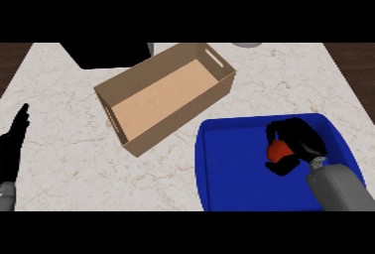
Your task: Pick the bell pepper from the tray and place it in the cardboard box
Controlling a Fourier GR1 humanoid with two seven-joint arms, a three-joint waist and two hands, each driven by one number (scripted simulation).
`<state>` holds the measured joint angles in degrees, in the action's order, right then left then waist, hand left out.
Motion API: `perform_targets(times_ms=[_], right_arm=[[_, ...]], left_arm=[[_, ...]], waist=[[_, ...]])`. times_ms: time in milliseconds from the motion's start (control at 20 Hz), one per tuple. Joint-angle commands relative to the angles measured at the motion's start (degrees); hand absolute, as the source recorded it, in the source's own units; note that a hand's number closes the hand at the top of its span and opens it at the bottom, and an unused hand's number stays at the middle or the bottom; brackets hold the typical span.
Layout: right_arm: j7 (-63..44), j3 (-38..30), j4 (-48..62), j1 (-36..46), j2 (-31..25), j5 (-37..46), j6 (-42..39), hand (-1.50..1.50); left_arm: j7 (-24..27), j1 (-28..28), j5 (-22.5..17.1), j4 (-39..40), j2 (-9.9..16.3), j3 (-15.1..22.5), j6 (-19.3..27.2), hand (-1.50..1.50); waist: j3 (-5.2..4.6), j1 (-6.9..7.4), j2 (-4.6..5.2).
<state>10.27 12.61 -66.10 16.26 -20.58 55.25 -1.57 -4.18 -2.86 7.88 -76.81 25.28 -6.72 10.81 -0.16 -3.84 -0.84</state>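
Observation:
A red bell pepper point(278, 150) lies in the blue tray point(233, 168) at the lower right. My right hand point(299, 140) is over it, fingers and thumb curled round the pepper and hiding most of it. The open cardboard box point(164, 96) sits up and left of the tray, tilted, with nothing showing inside. My left hand point(12, 141) rests open at the left edge, fingers pointing up, far from both.
A black object point(106, 53) stands at the back left of the marble counter, just behind the box. A grey round thing point(247, 44) peeks in at the back edge. Dark wood shows past both counter sides.

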Motion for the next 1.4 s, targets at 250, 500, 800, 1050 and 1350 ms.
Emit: perform_targets(times_ms=[250, 500, 800, 1050, 1350], right_arm=[[-27.34, -4.40, -21.47, -0.13, 5.68, 6.96, 5.98, 1.50], [-28.26, -1.05, -33.50, 2.65, 6.37, 8.28, 0.93, 1.50], [-32.60, 0.41, -33.73, 11.18, 12.87, 6.69, -6.61, 1.50], [-34.20, -3.54, -20.85, 21.95, 20.31, 3.15, -0.76, 1.50], [-38.09, -8.00, -2.96, 37.14, 20.51, -3.16, 4.74, 1.50]], left_arm=[[-1.10, -0.31, 0.47, -1.49, -0.38, 0.96, -1.05, 0.00], [2.12, 0.01, 1.83, 0.29, -2.38, 1.72, -0.28, 0.00], [1.44, -3.87, 1.22, 2.78, -1.23, -0.35, -2.77, 0.00], [1.91, -3.91, 2.02, 2.96, -1.77, 0.17, -3.05, 0.00], [0.44, -2.44, 3.00, -1.85, -2.45, 1.31, -3.11, 0.00]], waist=[[0.07, 2.53, 0.23], [0.10, 3.41, 0.57], [0.13, 3.93, 0.81], [0.15, 4.54, 1.01], [0.16, 6.17, 1.24]])
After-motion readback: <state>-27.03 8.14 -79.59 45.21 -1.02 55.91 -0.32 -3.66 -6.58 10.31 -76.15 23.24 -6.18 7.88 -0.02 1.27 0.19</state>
